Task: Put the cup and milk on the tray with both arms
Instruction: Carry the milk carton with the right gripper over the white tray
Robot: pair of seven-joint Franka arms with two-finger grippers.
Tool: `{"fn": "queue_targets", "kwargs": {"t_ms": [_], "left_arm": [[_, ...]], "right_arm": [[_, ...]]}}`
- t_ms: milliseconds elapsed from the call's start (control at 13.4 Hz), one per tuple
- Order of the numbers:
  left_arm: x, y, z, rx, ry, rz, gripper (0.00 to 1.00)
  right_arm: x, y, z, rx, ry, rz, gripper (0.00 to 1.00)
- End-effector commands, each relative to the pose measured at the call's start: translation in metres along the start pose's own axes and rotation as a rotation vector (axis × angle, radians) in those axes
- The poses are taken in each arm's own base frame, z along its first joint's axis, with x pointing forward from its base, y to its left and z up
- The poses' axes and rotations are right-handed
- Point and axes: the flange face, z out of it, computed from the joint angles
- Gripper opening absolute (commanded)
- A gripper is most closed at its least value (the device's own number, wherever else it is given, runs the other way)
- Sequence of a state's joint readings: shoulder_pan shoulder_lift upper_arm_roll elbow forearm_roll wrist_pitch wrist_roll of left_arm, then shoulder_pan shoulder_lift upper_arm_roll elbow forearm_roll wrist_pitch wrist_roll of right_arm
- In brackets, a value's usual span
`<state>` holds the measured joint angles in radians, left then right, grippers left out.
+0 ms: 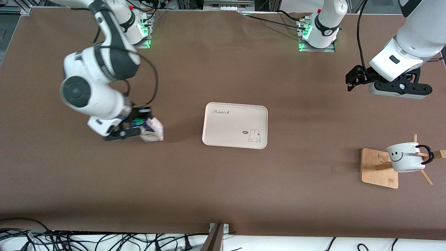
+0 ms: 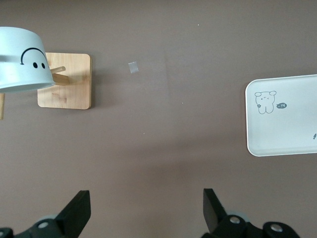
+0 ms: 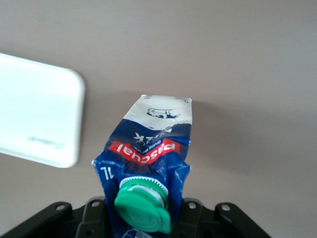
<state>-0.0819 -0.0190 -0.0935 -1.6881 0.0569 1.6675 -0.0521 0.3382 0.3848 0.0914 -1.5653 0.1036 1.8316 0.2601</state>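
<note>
Milk gripped at the right arm's end; cup not yet picked up.

The milk (image 1: 152, 129) is held above the tabletop (image 1: 223, 181) toward the right arm's end, well apart from the tray (image 1: 235, 125), with the right gripper (image 1: 134, 126) and its fingers closed on the carton's top by the green cap (image 3: 142, 209). The step in hand looks like the milk pickup; next it must be set down on the empty tray. The cup (image 1: 406, 157) hangs on a wooden rack (image 1: 379, 168) toward the left arm's end. The left gripper (image 2: 146, 210) waits over bare tabletop, fingers spread wide, and must come down around the cup.
</note>
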Motion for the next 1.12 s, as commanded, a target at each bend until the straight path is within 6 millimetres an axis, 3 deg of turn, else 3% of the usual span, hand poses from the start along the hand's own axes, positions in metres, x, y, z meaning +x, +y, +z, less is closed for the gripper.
{"fn": "queue_targets", "kwargs": {"t_ms": [0, 150, 374, 748, 822, 897, 972, 1047], "left_arm": [[0.002, 0.001, -0.006, 0.001, -0.018, 0.001, 1.00], [0.002, 0.001, -0.006, 0.001, -0.020, 0.000, 1.00], [0.002, 0.001, -0.007, 0.001, -0.016, 0.001, 1.00], [0.002, -0.001, -0.007, 0.001, -0.017, 0.001, 1.00], [0.002, -0.001, -0.007, -0.001, -0.018, 0.003, 1.00], [0.002, -0.002, -0.007, -0.004, -0.019, 0.001, 1.00], [0.002, -0.002, -0.007, -0.005, -0.019, 0.001, 1.00], [0.002, -0.002, -0.007, -0.005, -0.019, 0.001, 1.00]], "right_arm": [[0.005, -0.096, 0.020, 0.029, 0.003, 0.092, 0.36], [0.004, -0.148, 0.039, 0.053, 0.046, 0.153, 0.36], [-0.008, -0.197, 0.074, 0.063, 0.078, 0.185, 0.36], [-0.010, -0.214, 0.106, 0.053, 0.093, 0.180, 0.38], [-0.009, -0.213, 0.112, 0.047, 0.090, 0.191, 0.42], [-0.008, -0.212, 0.114, 0.045, 0.090, 0.195, 0.61], [-0.007, -0.211, 0.110, 0.049, 0.095, 0.201, 1.00], [-0.004, -0.206, 0.101, 0.055, 0.102, 0.207, 1.00]]}}
